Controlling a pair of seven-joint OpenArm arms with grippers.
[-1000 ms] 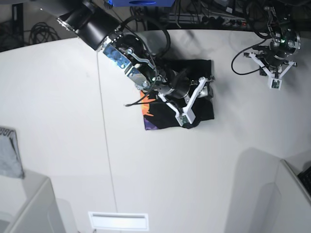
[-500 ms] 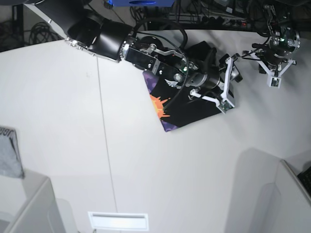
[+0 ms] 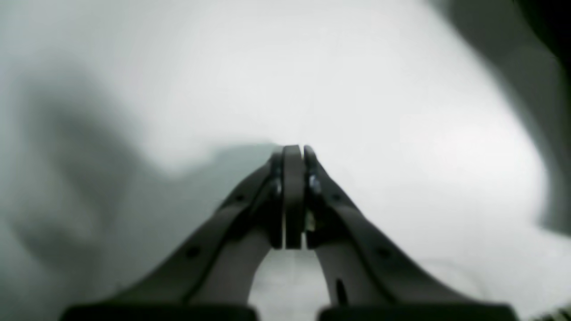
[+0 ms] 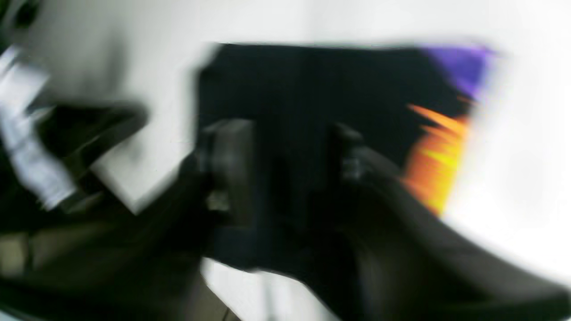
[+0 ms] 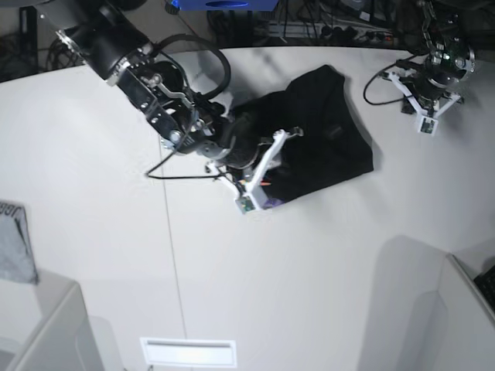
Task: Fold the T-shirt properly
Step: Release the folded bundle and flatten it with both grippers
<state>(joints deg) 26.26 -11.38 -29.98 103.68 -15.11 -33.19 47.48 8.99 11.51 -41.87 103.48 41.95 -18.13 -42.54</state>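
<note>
The black T-shirt (image 5: 332,135) lies spread on the white table (image 5: 309,255), right of centre. A sliver of its purple and orange print shows at its lower left edge. In the blurred right wrist view the T-shirt (image 4: 312,84) lies flat with the print at the right. My right gripper (image 5: 272,166) hovers over the shirt's lower left part; its fingers (image 4: 232,165) stand apart with black cloth below them (image 4: 292,160). My left gripper (image 5: 428,99) is at the far right of the table, shut and empty (image 3: 294,151), apart from the shirt.
A small grey item with lettering (image 5: 14,243) lies at the left edge. White box walls stand at the lower left (image 5: 39,325) and lower right (image 5: 464,309). Cables (image 5: 325,31) run behind the table. A thin black cable (image 5: 178,175) hangs from the right arm.
My right arm swung right over the shirt, then drew back left. The shirt turned and shifted right, with the print still up at the left. The left arm barely moved.
</note>
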